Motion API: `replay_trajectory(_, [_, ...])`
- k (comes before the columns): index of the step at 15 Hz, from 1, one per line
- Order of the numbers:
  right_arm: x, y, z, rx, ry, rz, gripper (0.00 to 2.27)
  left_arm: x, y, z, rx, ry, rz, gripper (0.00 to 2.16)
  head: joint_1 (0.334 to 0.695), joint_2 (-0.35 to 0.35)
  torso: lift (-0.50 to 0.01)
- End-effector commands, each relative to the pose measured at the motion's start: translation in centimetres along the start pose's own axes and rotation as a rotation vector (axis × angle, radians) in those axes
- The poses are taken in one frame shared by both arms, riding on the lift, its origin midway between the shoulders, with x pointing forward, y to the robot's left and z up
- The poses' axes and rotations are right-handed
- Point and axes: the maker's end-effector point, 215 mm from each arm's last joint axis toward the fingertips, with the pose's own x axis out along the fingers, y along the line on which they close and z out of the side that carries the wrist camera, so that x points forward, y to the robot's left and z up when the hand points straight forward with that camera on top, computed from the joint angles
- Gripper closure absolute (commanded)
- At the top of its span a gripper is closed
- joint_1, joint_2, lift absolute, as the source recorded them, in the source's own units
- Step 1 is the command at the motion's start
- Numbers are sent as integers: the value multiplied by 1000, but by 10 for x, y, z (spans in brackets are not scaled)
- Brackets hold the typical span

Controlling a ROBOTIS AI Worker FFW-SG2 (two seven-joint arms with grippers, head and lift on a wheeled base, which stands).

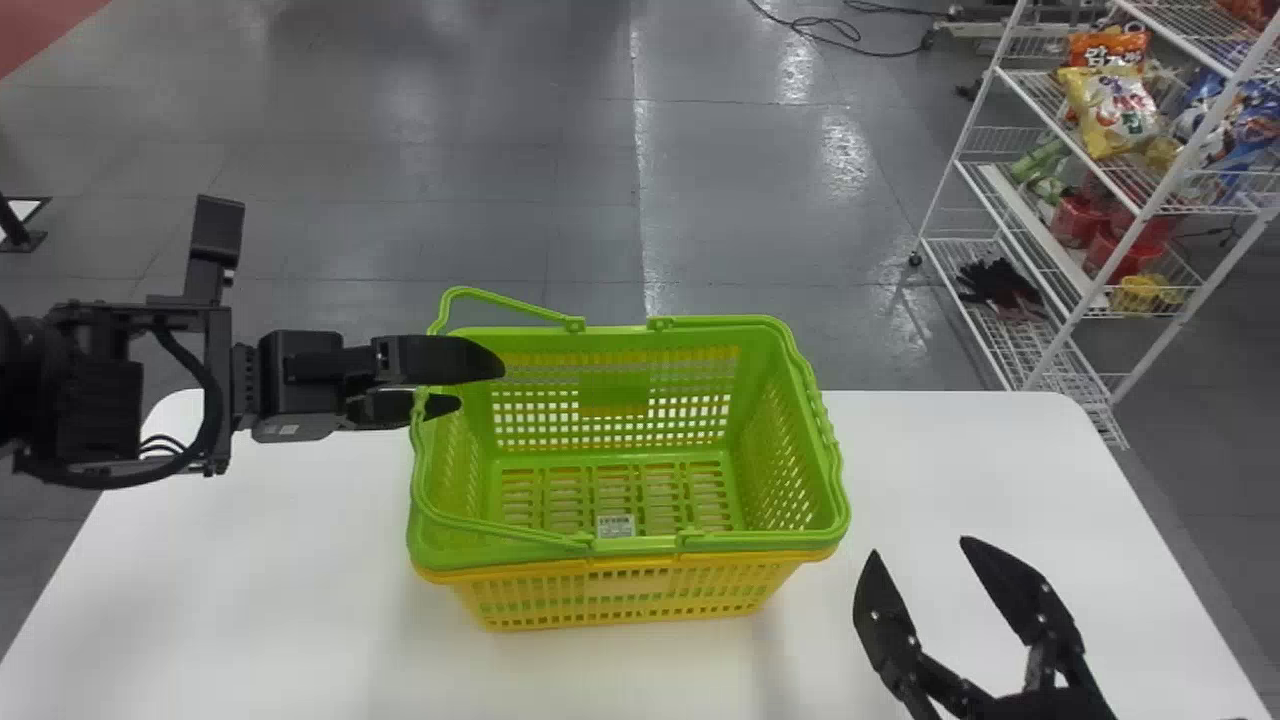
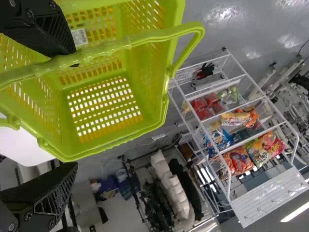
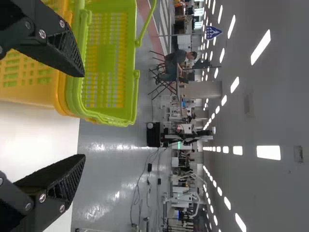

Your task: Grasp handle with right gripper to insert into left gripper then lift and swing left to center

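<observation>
Plainly, a green basket (image 1: 665, 542) is seen nested in a yellow basket (image 1: 620, 605), and the pair is carried by the white bench (image 1: 270, 560). With the middle of the green basket taken as the clock's centre in the head view, one handle (image 1: 510, 304) is swung out toward nine o'clock and held away from the rim there. The second handle (image 1: 822, 418) is laid along the three o'clock rim. A white label (image 1: 616, 526) is stuck inside at six o'clock.

The left tool (image 1: 482, 388) is placed between nine and ten o'clock, with its fingertips reaching over the rim by the swung-out handle. In the left wrist view its fingers are spread wide, and that handle is seen running right by the tip of one finger (image 2: 38, 26); whether the two are touching cannot be told. Nothing is clamped by the left tool.

The right tool (image 1: 920, 548) is poised near four o'clock, apart from both baskets, with its tips pointed up toward eleven. Its fingers are parted too, and nothing is gripped between them.

Toward two o'clock, beyond the bench, a white wire rack (image 1: 1038, 235) is stocked with snack packs, among them a yellow bag (image 1: 1110, 110); dark gloves (image 1: 1000, 285) are kept on its lowest shelf. At one o'clock, a black cable (image 1: 830, 28) is strewn over the grey floor (image 1: 480, 150).
</observation>
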Motion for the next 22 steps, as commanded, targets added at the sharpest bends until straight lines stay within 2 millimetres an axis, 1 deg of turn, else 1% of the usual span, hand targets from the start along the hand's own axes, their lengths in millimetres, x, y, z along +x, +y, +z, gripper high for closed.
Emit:
replay_trajectory(1, [14,-17,0,-6,51,-27,1902,9,-12,2,26,13,-11,76,695,-87,-93])
replay_trajectory(2, [22,-24,-2,-13,77,-37,2030,12,-18,5,38,15,-17,76,695,-100,-93])
replay_trajectory(3, [28,-29,-1,-22,89,-46,2034,13,-21,7,47,16,-17,76,695,-109,-93])
replay_trajectory(4, [34,-35,-3,-43,108,-53,2037,18,-28,9,63,21,-24,76,695,-127,-93])
replay_trajectory(6, [44,-46,-12,-85,160,-68,2047,23,-38,12,83,23,-34,76,695,-147,-93])
replay_trajectory(7, [49,-50,-13,-96,176,-72,2051,28,-44,11,93,31,-42,76,695,-155,-93])
replay_trajectory(8, [52,-54,-15,-107,191,-78,2098,30,-49,12,103,33,-48,76,695,-164,-93])
replay_trajectory(11, [69,-57,-20,-158,226,-80,2101,36,-58,11,113,39,-63,76,695,-195,-93])
replay_trajectory(12, [75,-56,-22,-170,236,-79,2101,36,-59,11,114,39,-66,76,695,-199,-93])
replay_trajectory(14, [88,-48,-28,-185,240,-60,2101,37,-63,9,117,40,-77,76,695,-201,-93])
replay_trajectory(17, [100,-37,-37,-217,243,-41,2101,37,-65,4,118,42,-86,76,695,-193,-93])
replay_trajectory(19, [108,-32,-38,-228,242,-38,2101,37,-65,0,112,45,-93,76,695,-182,-93])
replay_trajectory(22, [119,-26,-35,-245,234,-33,2101,35,-64,-3,113,45,-94,76,695,-172,-93])
